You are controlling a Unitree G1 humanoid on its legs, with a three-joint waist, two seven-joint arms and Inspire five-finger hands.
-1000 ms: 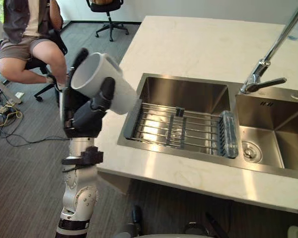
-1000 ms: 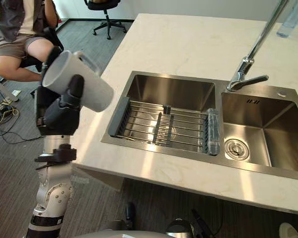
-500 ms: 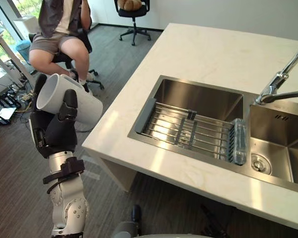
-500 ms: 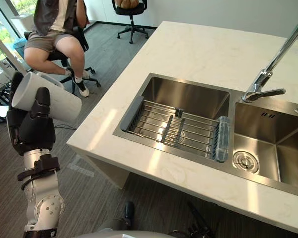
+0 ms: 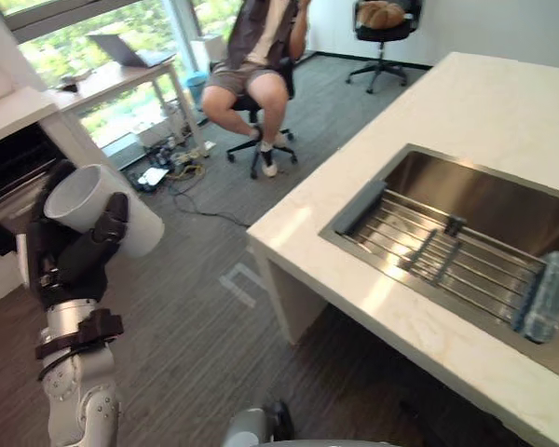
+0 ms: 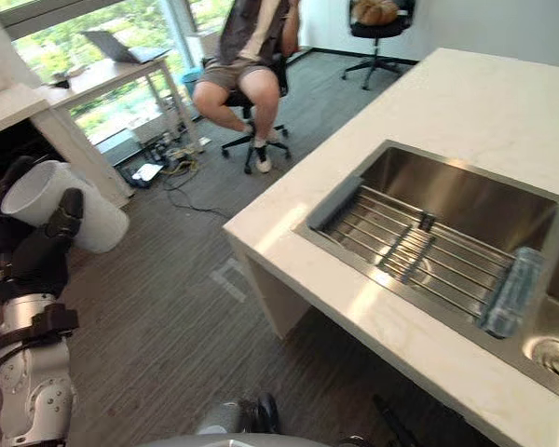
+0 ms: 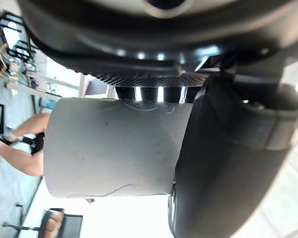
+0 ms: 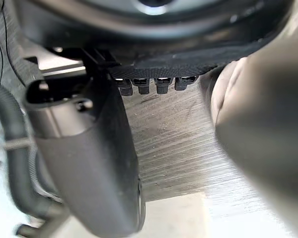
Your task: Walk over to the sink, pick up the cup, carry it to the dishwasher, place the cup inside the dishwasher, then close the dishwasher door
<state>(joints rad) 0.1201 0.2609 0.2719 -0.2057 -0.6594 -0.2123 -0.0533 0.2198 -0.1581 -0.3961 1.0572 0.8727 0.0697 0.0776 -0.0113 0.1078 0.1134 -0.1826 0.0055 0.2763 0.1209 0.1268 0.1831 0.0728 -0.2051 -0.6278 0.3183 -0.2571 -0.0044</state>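
White cup [image 5: 142, 233] sideways in the grip of the left robot hand [image 5: 70, 267]

Open floor [image 5: 200, 307] ahead (counter [image 5: 447, 121] at right)

My left arm [image 5: 74, 396] stands upright at my left side, the forearm near vertical, with the dark left hand [image 5: 63, 265] raised on top of it. Its fingers and thumb [image 5: 108, 228] curl round the cup [image 5: 93, 207], held tilted. In its own wrist view, my right hand [image 8: 89, 148] has its dark thumb jutting out.
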